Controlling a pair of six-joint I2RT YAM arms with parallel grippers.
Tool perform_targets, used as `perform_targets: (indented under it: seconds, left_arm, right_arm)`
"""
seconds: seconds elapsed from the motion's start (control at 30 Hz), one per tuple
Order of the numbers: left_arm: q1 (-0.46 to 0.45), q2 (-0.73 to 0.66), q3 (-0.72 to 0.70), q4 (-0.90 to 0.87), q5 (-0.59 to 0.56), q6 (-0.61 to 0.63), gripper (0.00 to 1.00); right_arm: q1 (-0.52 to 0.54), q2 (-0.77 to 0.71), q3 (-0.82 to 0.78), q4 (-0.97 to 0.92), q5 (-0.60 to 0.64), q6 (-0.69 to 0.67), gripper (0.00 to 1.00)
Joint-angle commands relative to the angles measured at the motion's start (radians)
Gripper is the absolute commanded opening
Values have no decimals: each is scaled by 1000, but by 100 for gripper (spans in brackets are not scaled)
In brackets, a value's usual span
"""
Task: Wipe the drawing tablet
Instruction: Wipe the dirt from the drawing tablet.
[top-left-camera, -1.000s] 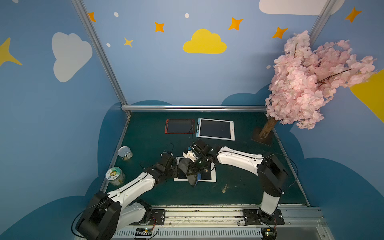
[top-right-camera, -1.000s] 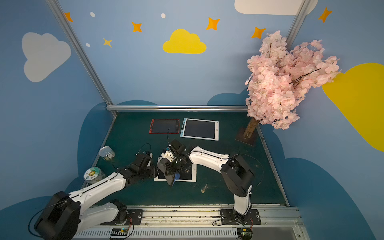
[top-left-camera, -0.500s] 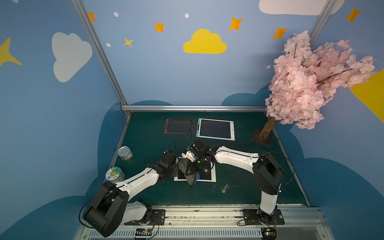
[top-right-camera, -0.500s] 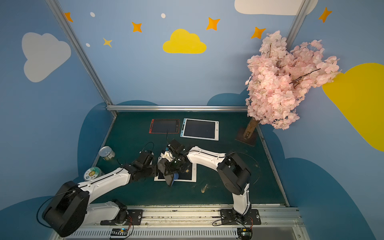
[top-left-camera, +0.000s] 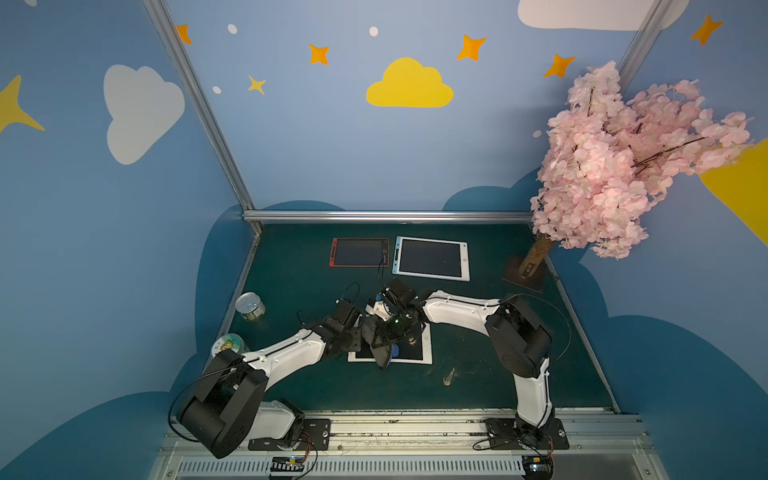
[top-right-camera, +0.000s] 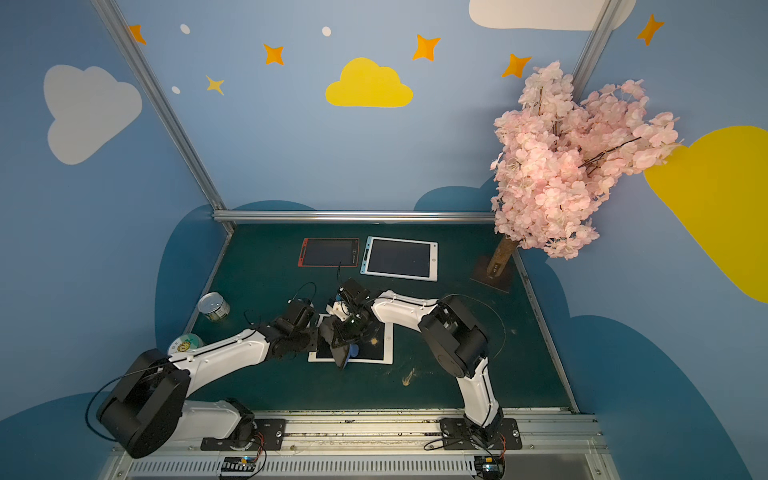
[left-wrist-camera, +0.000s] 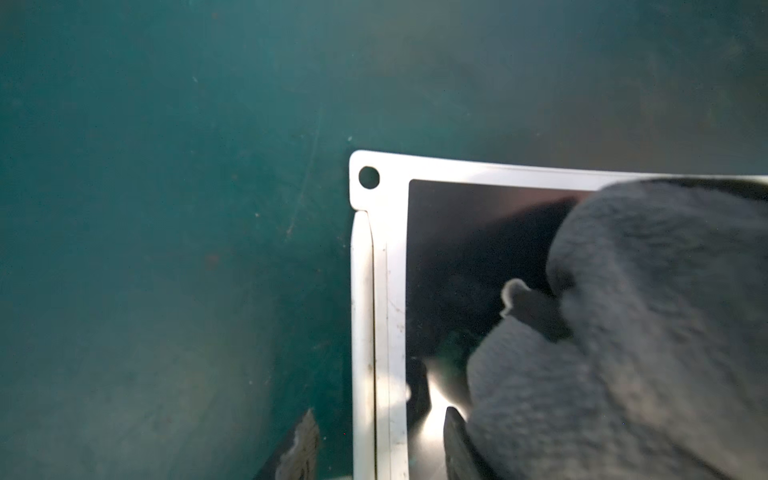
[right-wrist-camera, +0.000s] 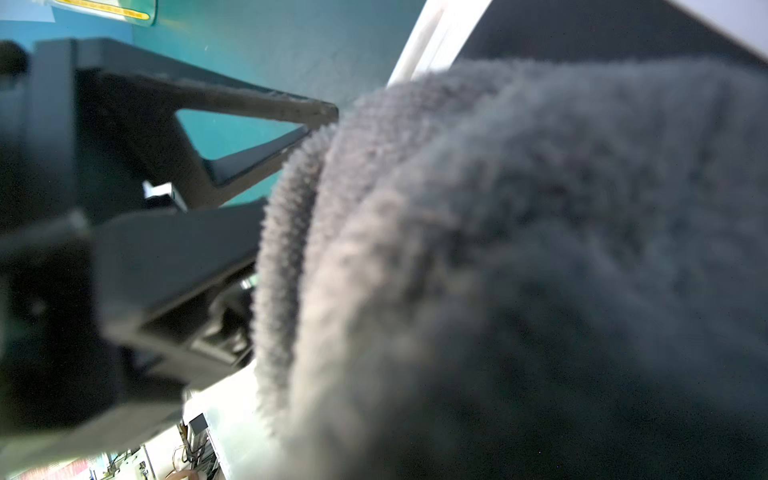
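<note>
The white-framed drawing tablet (top-left-camera: 427, 345) (top-right-camera: 387, 345) lies flat on the green mat near the front. A dark grey cloth (top-left-camera: 380, 351) (top-right-camera: 338, 353) (left-wrist-camera: 623, 332) (right-wrist-camera: 519, 270) rests bunched on the left part of its dark screen. My right gripper (top-left-camera: 395, 324) is shut on the cloth from above, and the cloth hides its jaws in the right wrist view. My left gripper (top-left-camera: 359, 332) (left-wrist-camera: 376, 440) is open and straddles the tablet's left edge (left-wrist-camera: 365, 332), one fingertip over the mat, the other over the screen beside the cloth.
A red-framed tablet (top-left-camera: 359, 252) and a light-blue-framed tablet (top-left-camera: 432, 258) lie at the back. A tin can (top-left-camera: 250, 306) and a round lidded tin (top-left-camera: 226, 345) stand at the left edge. A pink blossom tree on a base (top-left-camera: 525, 274) stands back right. A brown scrap (top-left-camera: 449, 376) lies near the front.
The left arm has stretched out lower toward the tablet, and its jaws have narrowed slightly. The right arm's elbow has swung a little left. The cloth stays on the tablet's left part.
</note>
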Motion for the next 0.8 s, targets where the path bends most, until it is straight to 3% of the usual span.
perform_targets:
  seconds: [0.0,0.77]
  left_arm:
    - [-10,17,21,-26,-25,11,50]
    - [-55,256,190,-189,-55,27,50]
  right_arm:
    - [-5,25,-2,45,-32,11,0]
    - [-31,95,-91,56,36,24,0]
